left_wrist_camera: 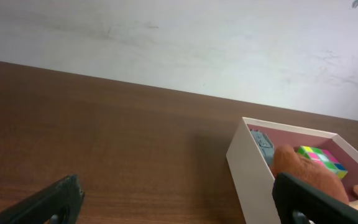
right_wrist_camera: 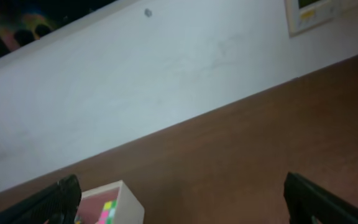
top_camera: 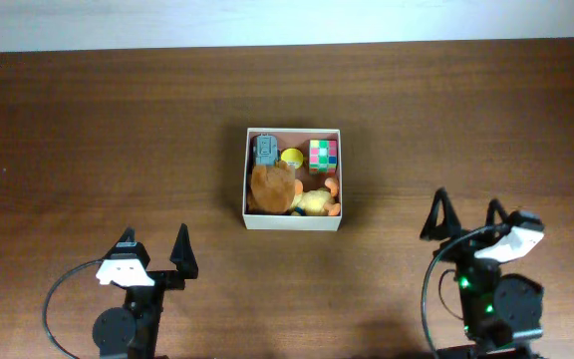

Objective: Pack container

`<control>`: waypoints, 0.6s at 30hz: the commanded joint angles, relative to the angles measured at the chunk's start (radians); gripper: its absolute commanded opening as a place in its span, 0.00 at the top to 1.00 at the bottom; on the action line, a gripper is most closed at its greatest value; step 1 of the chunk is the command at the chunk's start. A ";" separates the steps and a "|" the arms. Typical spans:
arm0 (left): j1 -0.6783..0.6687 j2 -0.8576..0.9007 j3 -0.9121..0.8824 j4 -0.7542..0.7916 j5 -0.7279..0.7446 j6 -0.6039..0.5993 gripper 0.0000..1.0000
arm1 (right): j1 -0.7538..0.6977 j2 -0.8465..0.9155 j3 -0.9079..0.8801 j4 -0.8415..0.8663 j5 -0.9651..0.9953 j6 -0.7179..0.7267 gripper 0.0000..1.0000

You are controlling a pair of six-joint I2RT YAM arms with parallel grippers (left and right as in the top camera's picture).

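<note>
Sitting near the middle of the table (top_camera: pixel 118 130), the container (top_camera: pixel 293 223) is upright and open-topped, and you can see it holds several toys. Along its far side lie a grey toy (top_camera: pixel 265 152), a round yellow toy (top_camera: pixel 292 157) and a cube (top_camera: pixel 323 155) of mixed colours, left to right. In front of them a brown plush (top_camera: pixel 272 186) fills the near left corner, with a yellow plush (top_camera: pixel 316 203) just beside it on the right. Your left gripper (top_camera: pixel 154 244) hangs near the table's front edge, well apart from the container and to its left, fingers spread wide with nothing between them. Your right gripper (top_camera: pixel 465 214) sits off to the container's right, likewise spread and empty. From the left wrist you look past the parted fingers (left_wrist_camera: pixel 42 205) at the container's white wall (left_wrist_camera: pixel 247 168), with the cube (left_wrist_camera: pixel 321 158) and brown plush (left_wrist_camera: pixel 297 168) showing over its rim. The right wrist view catches only one corner of the container (right_wrist_camera: pixel 126 205), low at the left.
</note>
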 commanded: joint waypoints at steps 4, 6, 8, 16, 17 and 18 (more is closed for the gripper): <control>0.000 -0.009 -0.006 0.000 0.014 0.016 0.01 | 0.008 -0.148 -0.152 0.005 -0.032 0.008 0.01; 0.000 -0.009 -0.006 0.000 0.014 0.016 0.01 | 0.008 -0.176 -0.182 0.005 -0.042 0.008 0.01; 0.000 -0.009 -0.006 0.000 0.014 0.016 0.01 | 0.008 -0.195 -0.205 0.004 -0.054 0.008 0.01; 0.000 -0.009 -0.006 0.000 0.014 0.016 0.01 | 0.009 -0.235 -0.242 -0.024 -0.076 0.008 0.01; 0.000 -0.009 -0.006 0.000 0.014 0.016 0.01 | 0.009 -0.235 -0.242 -0.031 -0.076 0.008 0.01; 0.000 -0.009 -0.006 0.000 0.014 0.016 0.01 | 0.009 -0.235 -0.242 -0.040 -0.076 0.008 0.01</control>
